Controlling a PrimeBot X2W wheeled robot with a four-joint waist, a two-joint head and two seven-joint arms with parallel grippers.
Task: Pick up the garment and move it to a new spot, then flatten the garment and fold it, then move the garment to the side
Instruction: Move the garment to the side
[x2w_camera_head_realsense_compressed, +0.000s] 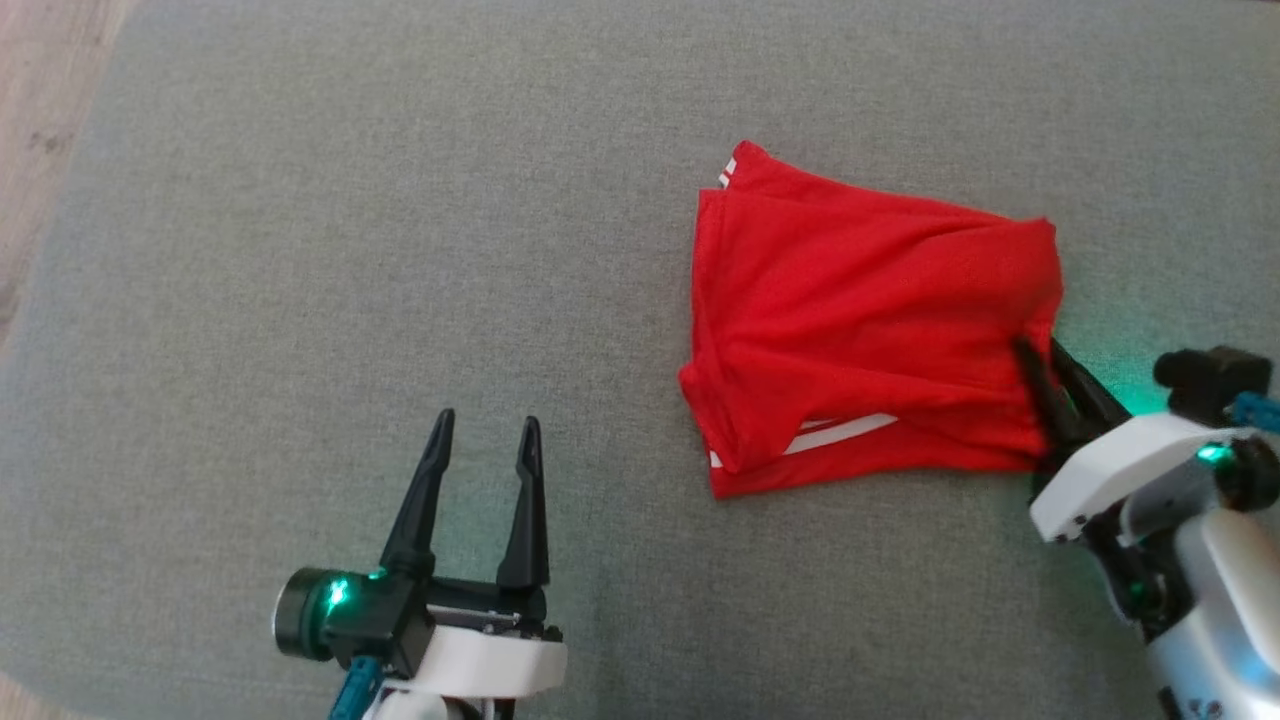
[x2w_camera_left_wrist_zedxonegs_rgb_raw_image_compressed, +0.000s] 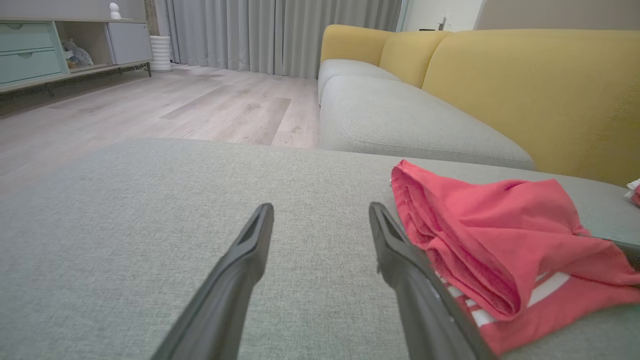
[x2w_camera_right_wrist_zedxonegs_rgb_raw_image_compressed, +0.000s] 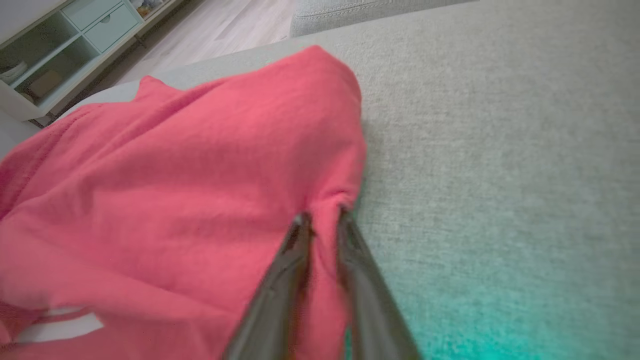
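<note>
Garment, red, pinched at edge by right hand; left hand spread wide, apart from it.

garment: red, white stripes | seat cushion: grey weave | sofa back: mustard yellow | floor: pale wood grain | cabinet: mint green

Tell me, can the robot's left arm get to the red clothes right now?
Probably yes. Its open fingers are over the grey cushion to the left of the red garment, with only bare cushion between.
</note>
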